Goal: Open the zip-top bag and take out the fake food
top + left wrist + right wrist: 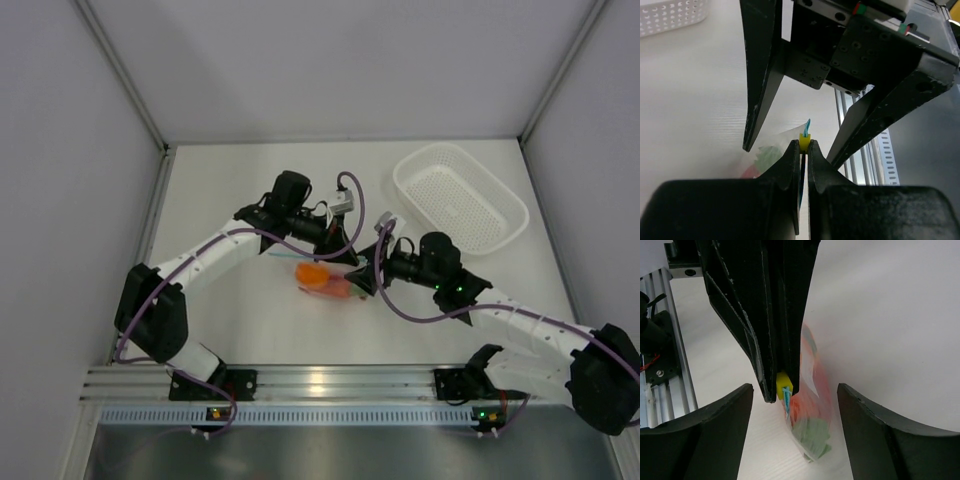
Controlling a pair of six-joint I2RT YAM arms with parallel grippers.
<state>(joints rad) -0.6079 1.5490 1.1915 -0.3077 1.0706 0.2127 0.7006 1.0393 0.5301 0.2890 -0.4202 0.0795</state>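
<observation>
A small clear crinkly plastic zip-top bag (816, 390) is being held near the middle of the white worktop (230, 200), between the two arms and well to the near left of the white perforated plastic basket (505, 225). The left tool (804, 146) is being kept clamped almost fully together on the bag's light blue zip strip (787, 402), right at a small yellow slider tab (783, 384). The right tool (794, 395) is being held wide apart with nothing in it, its jaws straddling the left tool's tips and the top of the bag. The small fake food pieces (318, 277), orange and red shapes with green leaves, are being kept inside the bag, so nothing is judged to be removed yet.

Several risks are being carried from here. Only a thin edge is being gripped, so the strip is likely to be pulled out of the left tool if it is tugged hard. With the tools crowded so closely, the left tool's tips could be caught rather than plastic if the right tool is closed where it is. If only one wall of the bag is taken, the whole bag is likely to be dragged or lifted rather than opened. If the mouth is parted abruptly, the food could be spilled and rolled across the worktop.
</observation>
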